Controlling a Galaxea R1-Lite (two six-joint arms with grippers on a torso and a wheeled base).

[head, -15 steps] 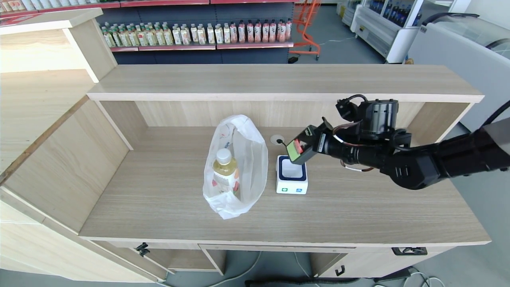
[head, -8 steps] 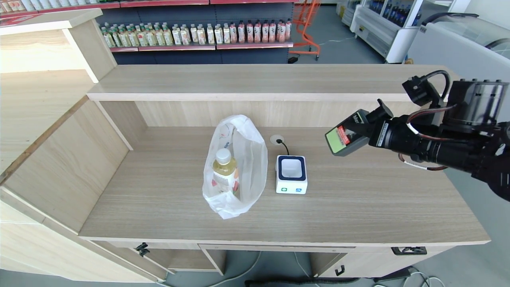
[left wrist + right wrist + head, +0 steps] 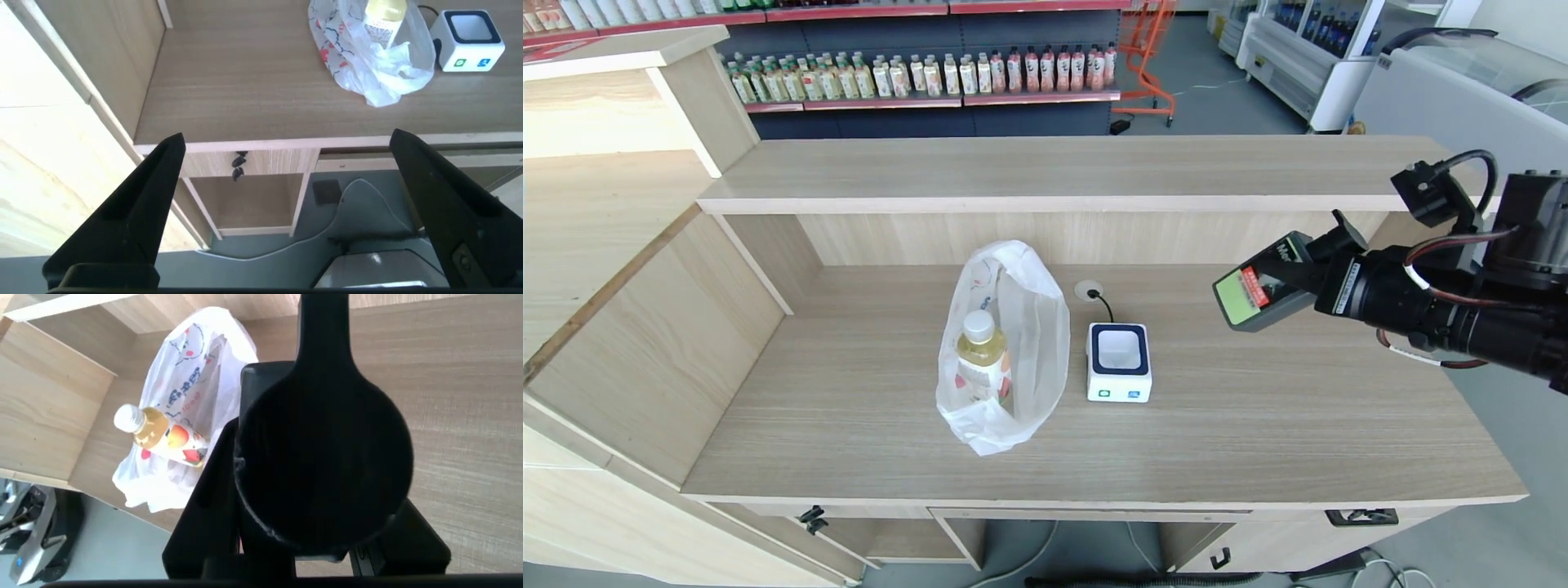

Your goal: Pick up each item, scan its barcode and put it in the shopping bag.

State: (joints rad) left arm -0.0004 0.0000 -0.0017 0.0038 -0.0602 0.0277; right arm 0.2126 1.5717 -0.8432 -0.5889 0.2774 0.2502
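One counter of pale wood takes up most of the head view, with a raised ledge along its far side. Above its right end hangs the right gripper, clamped on a box held clear of the surface, well to the right of the scanner. The left gripper hangs off the counter's front edge toward its left end, its fingers wide apart with nothing between them.

Near the middle of the counter stands the bag, white plastic, its mouth open upward. Inside it a bottle stands upright, pale yellow drink under a white cap; the right wrist view shows the same bag and bottle from above.

Just right of the bag, not touching it, sits the scanner, a small white block with a dark-framed window on top. A black cable runs from its back to a round hole in the counter. The box is dark, and its end facing away from the gripper carries a green and red label.
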